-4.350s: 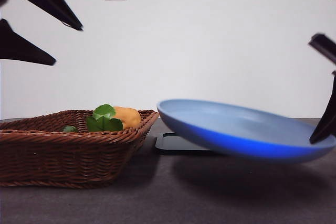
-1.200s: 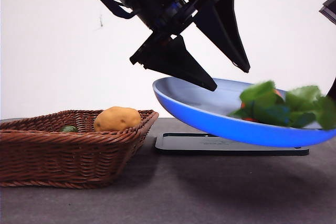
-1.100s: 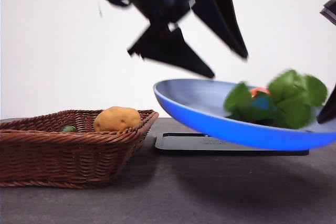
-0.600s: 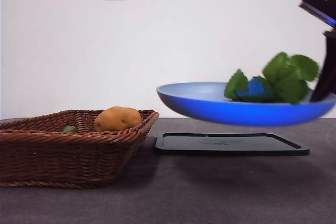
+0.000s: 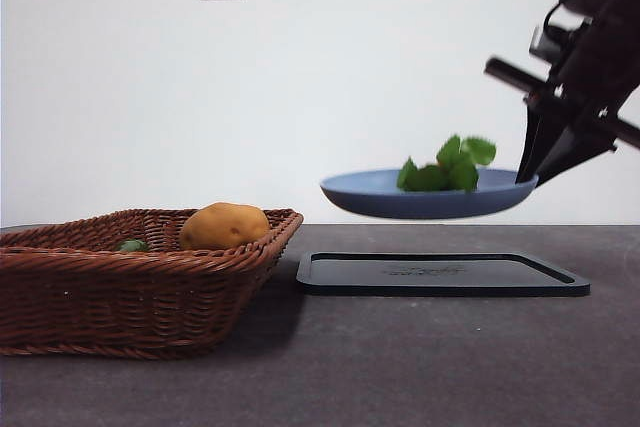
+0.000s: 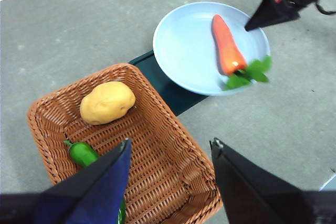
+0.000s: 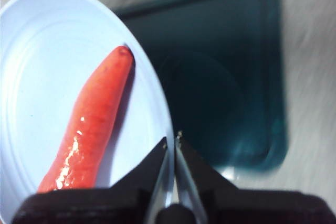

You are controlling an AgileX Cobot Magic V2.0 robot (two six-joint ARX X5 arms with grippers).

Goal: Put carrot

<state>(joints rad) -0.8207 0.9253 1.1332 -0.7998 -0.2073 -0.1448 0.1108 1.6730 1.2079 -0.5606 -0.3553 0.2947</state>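
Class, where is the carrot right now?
The carrot lies on the blue plate, which the right tool holds by its rim in the air above the dark tray, beside the basket.

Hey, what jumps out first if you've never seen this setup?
The blue plate hanging in mid-air above the dark tray, pinched at its rim by the right tool, with the carrot lying on it. Next, the wicker basket beside it, holding a potato and a green pepper.

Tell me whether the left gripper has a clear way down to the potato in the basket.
Probably yes. The left gripper is open above the basket, and the potato lies uncovered, apart from the green pepper. The right gripper holds the plate off to the side.
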